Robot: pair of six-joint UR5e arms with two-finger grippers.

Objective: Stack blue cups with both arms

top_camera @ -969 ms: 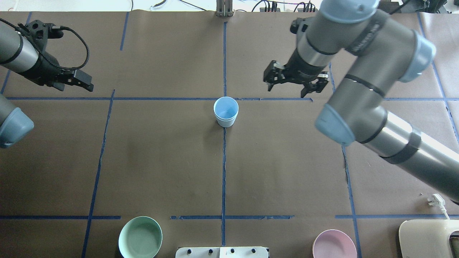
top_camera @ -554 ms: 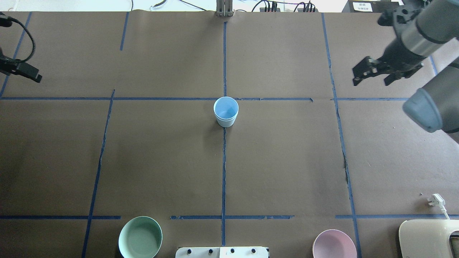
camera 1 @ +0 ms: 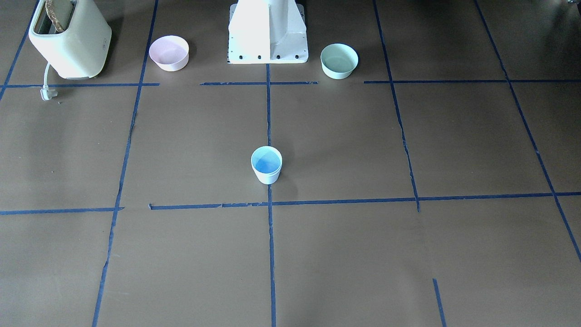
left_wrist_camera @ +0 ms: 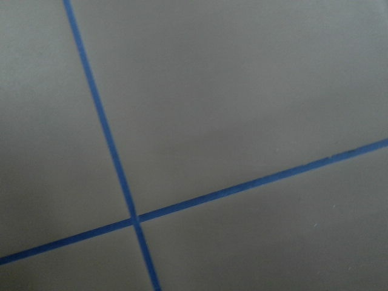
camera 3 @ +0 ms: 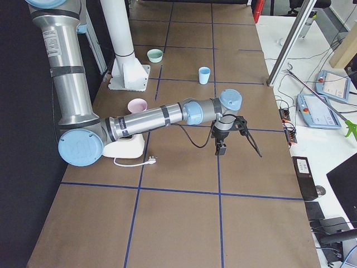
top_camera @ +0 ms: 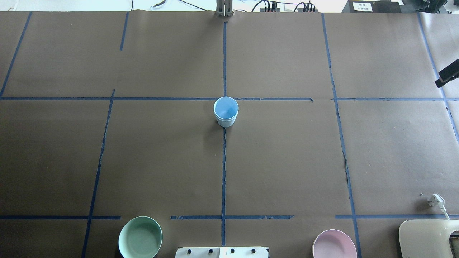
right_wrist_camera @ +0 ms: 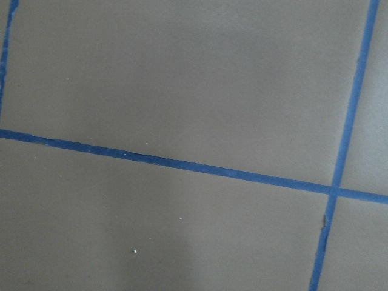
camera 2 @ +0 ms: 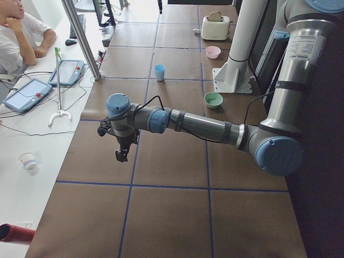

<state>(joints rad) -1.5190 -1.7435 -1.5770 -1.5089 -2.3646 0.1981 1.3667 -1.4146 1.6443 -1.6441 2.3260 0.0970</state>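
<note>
A pale blue cup (top_camera: 226, 111) stands upright at the middle of the table, also in the front view (camera 1: 266, 165). Only one cup outline shows; I cannot tell whether a second cup is nested in it. My left gripper (camera 2: 122, 155) hangs over the table's left end, far from the cup (camera 2: 159, 72); it is open. My right gripper (camera 3: 220, 149) hangs over the right end, far from the cup (camera 3: 204, 75). Only a black tip of it (top_camera: 448, 76) shows at the overhead view's right edge. Both wrist views show bare brown paper and blue tape.
A mint-green bowl (top_camera: 140, 237) and a pink bowl (top_camera: 334, 244) sit near the white pedestal base (camera 1: 268, 32). A cream toaster (camera 1: 68, 38) with a loose plug stands beside the pink bowl. A person sits at the far side in the exterior left view.
Both arms have swung outward, away from the cup, and left the overhead view almost entirely. The cup has not moved.
</note>
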